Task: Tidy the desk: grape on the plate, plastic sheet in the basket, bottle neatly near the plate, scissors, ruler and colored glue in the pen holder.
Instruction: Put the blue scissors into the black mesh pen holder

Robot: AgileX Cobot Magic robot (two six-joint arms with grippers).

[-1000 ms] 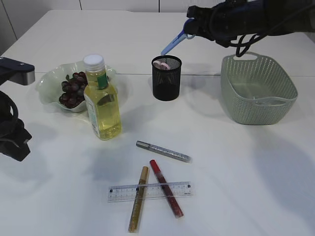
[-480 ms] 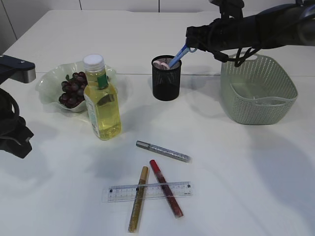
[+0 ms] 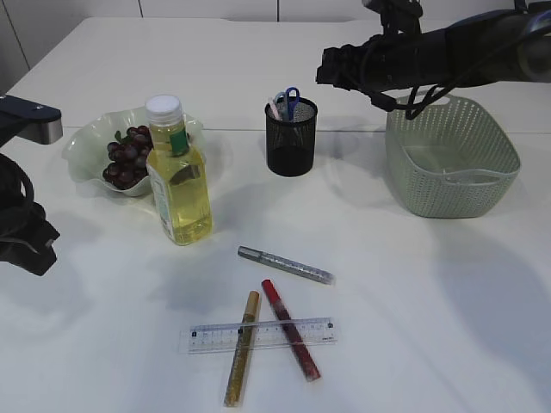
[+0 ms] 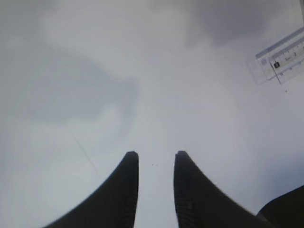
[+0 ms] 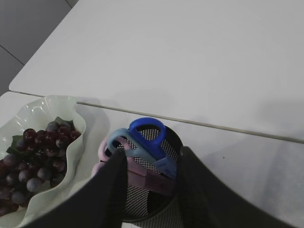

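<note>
Blue scissors stand handles-up in the black mesh pen holder beside a pink pair. My right gripper hovers open just above the holder's rim, its fingers either side of the handles and off them. Grapes lie on the pale green plate, with the oil bottle upright in front of it. The ruler lies near the front edge on top of the gold glue and red glue; silver glue lies behind. My left gripper is open over bare table, with the ruler's end off to one side.
A green basket stands at the right, under my right arm; I cannot make out a plastic sheet in it. My left arm sits at the table's left edge.
The right gripper lowered the blue scissors into the pen holder and opened. The scissors now stand in the holder, free of the fingers. The left arm stayed still.
</note>
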